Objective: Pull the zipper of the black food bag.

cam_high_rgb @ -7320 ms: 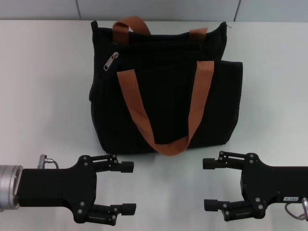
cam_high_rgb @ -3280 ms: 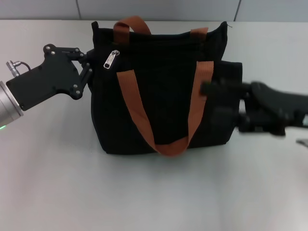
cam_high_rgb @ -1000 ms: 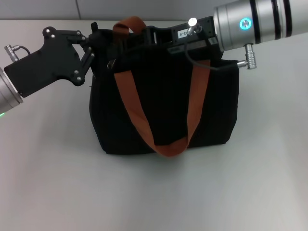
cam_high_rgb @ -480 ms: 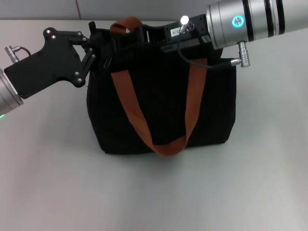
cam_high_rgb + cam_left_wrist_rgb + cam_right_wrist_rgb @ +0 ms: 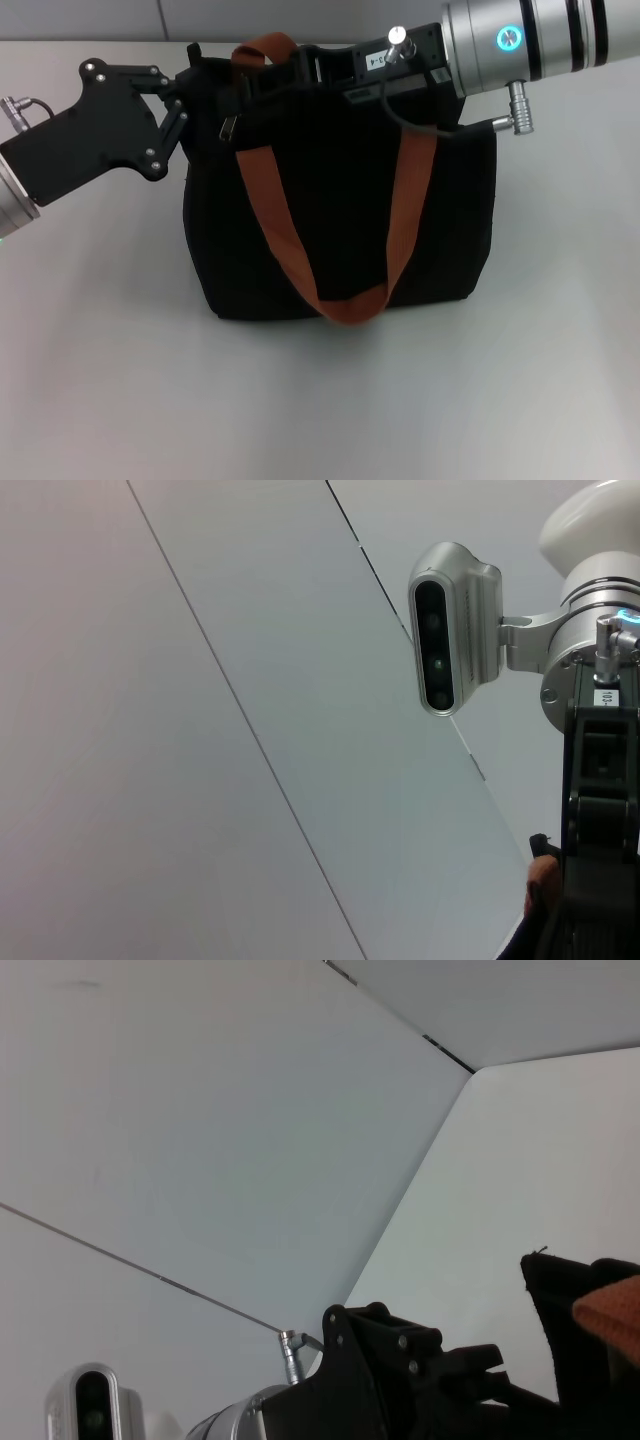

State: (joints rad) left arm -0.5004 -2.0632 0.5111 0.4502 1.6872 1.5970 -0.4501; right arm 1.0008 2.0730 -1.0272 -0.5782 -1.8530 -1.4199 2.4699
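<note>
Very little is reading clearly here. A small white label (image 5: 377,61) is showing on the black body of the right gripper (image 5: 262,84), behind its fingers, and the last marks on it are possibly reading "-4"; the rest is too small to make out. In the left wrist view a similar white label (image 5: 606,694) is sitting on the same gripper, its characters perhaps "101", not legible with certainty.

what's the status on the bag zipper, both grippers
Left gripper at the black food bag's top left corner. Right gripper over the bag's top edge, near the zipper. Orange strap handle crowds the zipper end.
</note>
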